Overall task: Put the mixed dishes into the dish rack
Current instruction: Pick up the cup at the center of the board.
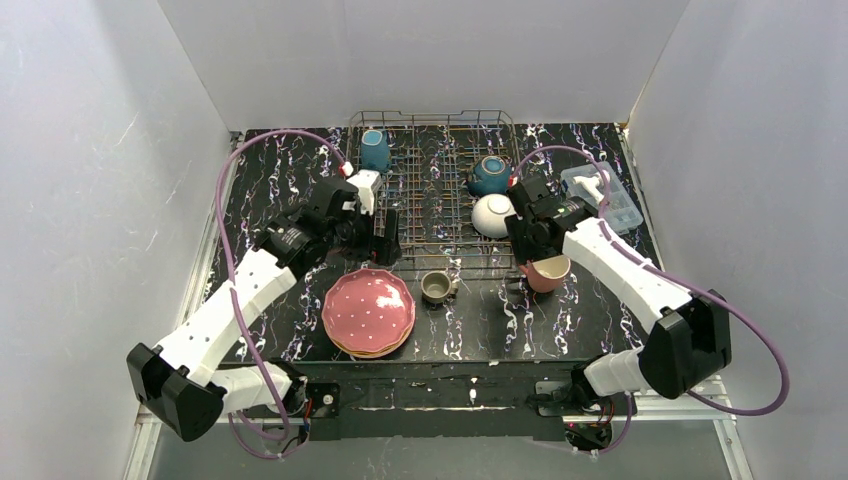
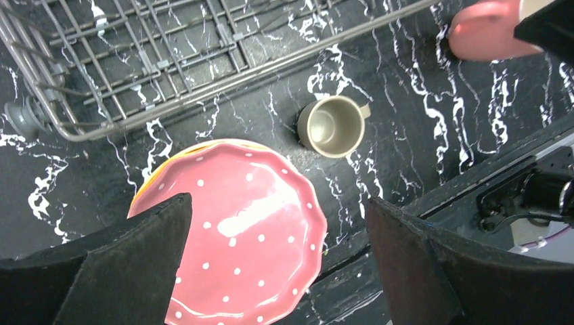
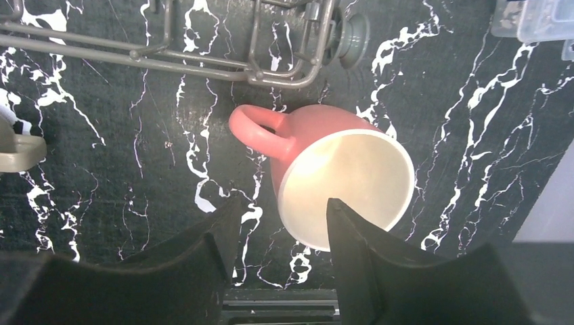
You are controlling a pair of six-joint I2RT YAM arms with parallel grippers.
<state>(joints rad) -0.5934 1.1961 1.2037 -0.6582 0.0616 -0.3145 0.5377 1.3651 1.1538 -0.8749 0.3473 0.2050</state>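
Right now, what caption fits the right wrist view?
Right gripper straddling the rim of a pink ceramic mug with a cream interior, beside the grey wire dish rack's corner.

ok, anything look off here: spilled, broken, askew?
Nothing spilled, broken or askew. The only non-dish item is a clear plastic box right of the dish rack. The right gripper straddles the rim of the pink mug, apparently on purpose.

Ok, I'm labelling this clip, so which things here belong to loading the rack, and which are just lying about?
Job:
rack
plate stack
pink mug
olive mug
blue mug, in the rack
teal bowl, in the rack
white bowl, in the rack

Lying about:
clear box, right of the rack
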